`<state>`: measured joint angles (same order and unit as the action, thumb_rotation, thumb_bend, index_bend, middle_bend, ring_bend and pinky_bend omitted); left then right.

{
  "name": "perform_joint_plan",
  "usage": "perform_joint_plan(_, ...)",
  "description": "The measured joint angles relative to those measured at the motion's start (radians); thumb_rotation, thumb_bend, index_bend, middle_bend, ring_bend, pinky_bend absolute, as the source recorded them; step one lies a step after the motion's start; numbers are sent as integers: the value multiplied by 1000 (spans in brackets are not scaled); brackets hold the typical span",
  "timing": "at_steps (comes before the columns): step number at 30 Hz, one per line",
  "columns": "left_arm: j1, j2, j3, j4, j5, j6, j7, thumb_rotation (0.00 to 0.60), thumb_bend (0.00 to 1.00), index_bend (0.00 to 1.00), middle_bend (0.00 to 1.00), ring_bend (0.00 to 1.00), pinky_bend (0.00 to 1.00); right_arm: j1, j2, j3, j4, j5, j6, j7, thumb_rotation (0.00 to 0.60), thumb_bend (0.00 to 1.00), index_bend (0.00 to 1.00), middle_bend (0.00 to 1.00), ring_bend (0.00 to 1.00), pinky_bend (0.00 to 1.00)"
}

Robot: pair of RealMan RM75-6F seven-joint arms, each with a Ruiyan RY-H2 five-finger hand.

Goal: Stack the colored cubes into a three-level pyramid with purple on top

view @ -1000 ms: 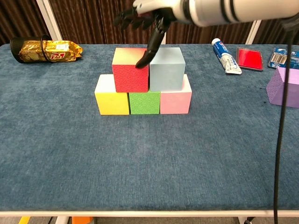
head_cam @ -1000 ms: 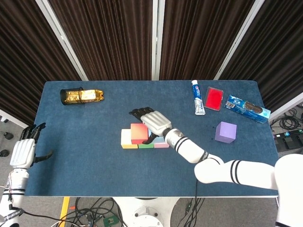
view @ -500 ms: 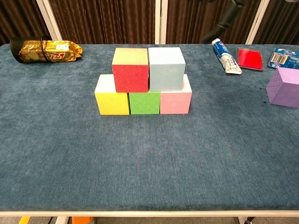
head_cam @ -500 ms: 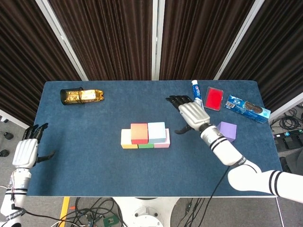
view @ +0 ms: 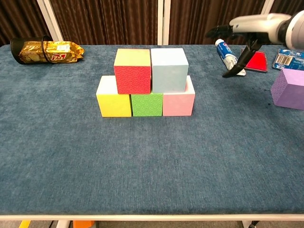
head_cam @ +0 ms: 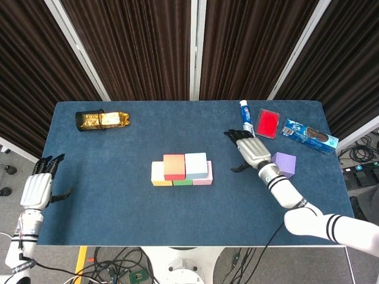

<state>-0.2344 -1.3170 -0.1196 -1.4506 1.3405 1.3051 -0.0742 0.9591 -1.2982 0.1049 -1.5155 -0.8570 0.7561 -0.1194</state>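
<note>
Right hand: my fingers apart, empty, between the stack and the purple cube.
Stack: two levels built, awaiting purple.

Three cubes sit side by side mid-table, two more cubes stacked on them. My right hand hovers between that stack and a lone cube to its right. Behind lie a toothpaste tube and biscuit packet; a snack bag lies far back left.
</note>
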Motion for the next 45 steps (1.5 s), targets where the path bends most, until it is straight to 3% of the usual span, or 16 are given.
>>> perform_joint_plan(23, 7, 1, -2, 17, -3, 5, -28, 600, 217, 84, 138, 28, 38, -15, -203, 113, 88, -96, 67, 46, 600, 55, 0, 0, 0, 0)
perform_joint_plan(45, 2, 7, -4, 6, -2, 1, -27, 600, 217, 84, 138, 28, 38, -20, -170, 130, 50, -59, 50, -21, 600, 60, 0, 0, 0, 0)
